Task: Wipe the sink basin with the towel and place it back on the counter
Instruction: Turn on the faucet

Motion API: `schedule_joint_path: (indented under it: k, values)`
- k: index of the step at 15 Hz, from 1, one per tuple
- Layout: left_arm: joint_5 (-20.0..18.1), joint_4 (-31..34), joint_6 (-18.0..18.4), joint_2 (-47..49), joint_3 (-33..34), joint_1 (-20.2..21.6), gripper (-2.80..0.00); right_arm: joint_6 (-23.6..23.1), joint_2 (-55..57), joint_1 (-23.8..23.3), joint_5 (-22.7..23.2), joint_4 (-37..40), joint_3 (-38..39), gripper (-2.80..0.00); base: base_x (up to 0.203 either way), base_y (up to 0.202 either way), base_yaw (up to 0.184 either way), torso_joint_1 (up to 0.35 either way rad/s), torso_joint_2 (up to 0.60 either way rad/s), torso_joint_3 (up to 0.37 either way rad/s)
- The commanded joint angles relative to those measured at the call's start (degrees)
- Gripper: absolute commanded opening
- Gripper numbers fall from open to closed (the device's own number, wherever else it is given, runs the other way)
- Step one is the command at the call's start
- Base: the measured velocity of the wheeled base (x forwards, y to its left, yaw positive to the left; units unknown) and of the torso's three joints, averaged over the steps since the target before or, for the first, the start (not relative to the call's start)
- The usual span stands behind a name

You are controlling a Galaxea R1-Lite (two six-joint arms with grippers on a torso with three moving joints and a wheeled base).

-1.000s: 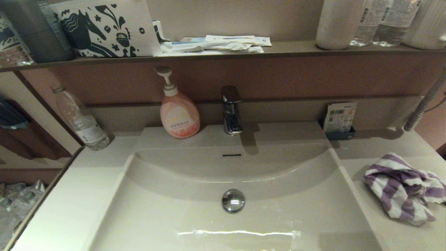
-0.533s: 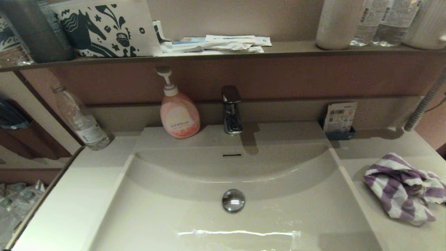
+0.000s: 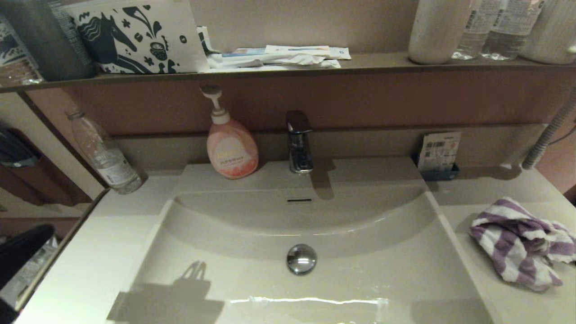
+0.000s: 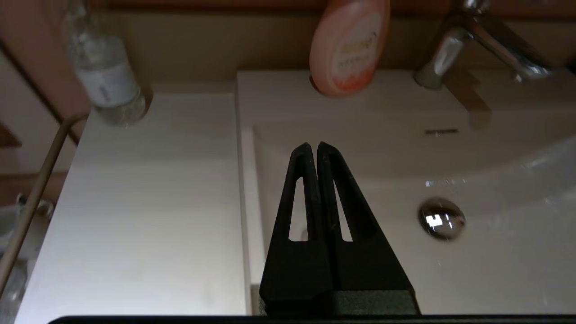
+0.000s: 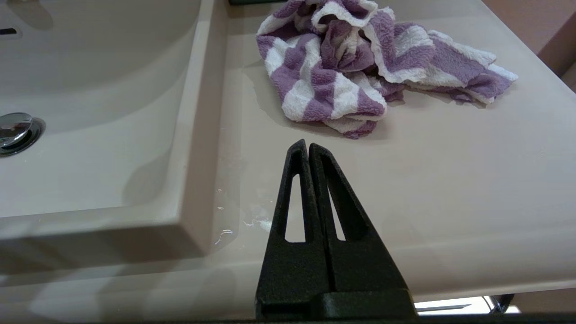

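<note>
The purple-and-white striped towel (image 3: 522, 243) lies crumpled on the counter (image 3: 490, 193) to the right of the sink basin (image 3: 252, 288). In the right wrist view my right gripper (image 5: 304, 144) is shut and empty, low over the counter (image 5: 450, 180), a short way in front of the towel (image 5: 355, 67) and not touching it. My left gripper (image 4: 313, 146) is shut and empty, hovering to the left of the basin. The chrome drain plug (image 3: 301, 258) sits in the basin's middle. My left arm (image 3: 20, 252) shows dark at the lower left of the head view.
A pink soap pump bottle (image 3: 231, 150) and a chrome faucet (image 3: 299, 141) stand behind the basin. A clear water bottle (image 3: 105, 155) leans at the back left. A card holder (image 3: 438, 155) stands at the back right. The brown shelf (image 3: 373, 63) above carries packets and bottles.
My left arm has come into the head view at the lower left and casts a shadow on the basin's front left. The towel has not moved.
</note>
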Motion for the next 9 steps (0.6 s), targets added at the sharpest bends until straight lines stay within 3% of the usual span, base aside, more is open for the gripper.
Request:
schedule_joint_path:
  k: [1,3,5,9]
  values:
    - [-0.10,-7.87,-0.06,13.06,-0.21,-0.75,-2.80,0.01,0.00,0.01,0.00,-0.02,0.00,-2.80,0.000,0.000,0.000,0.000,0.00,0.000]
    - [-0.02,-15.94,-0.45,19.69,-0.11,-1.99,-2.80,0.01,0.00,0.01,0.00,-0.02,0.00,-2.80,0.000,0.000,0.000,0.000,0.00,0.000]
    - [2.26,-23.24,-0.74,25.37,-0.21,-6.81,-2.80,0.01,0.00,0.01,0.00,-0.02,0.00,-2.80,0.000,0.000,0.000,0.000,0.00,0.000]
    - [12.70,-34.62,-6.13,34.97,-2.39,-24.14,-2.80,0.01,0.00,0.01,0.00,-0.02,0.00,-2.80,0.000,0.000,0.000,0.000,0.00,0.000]
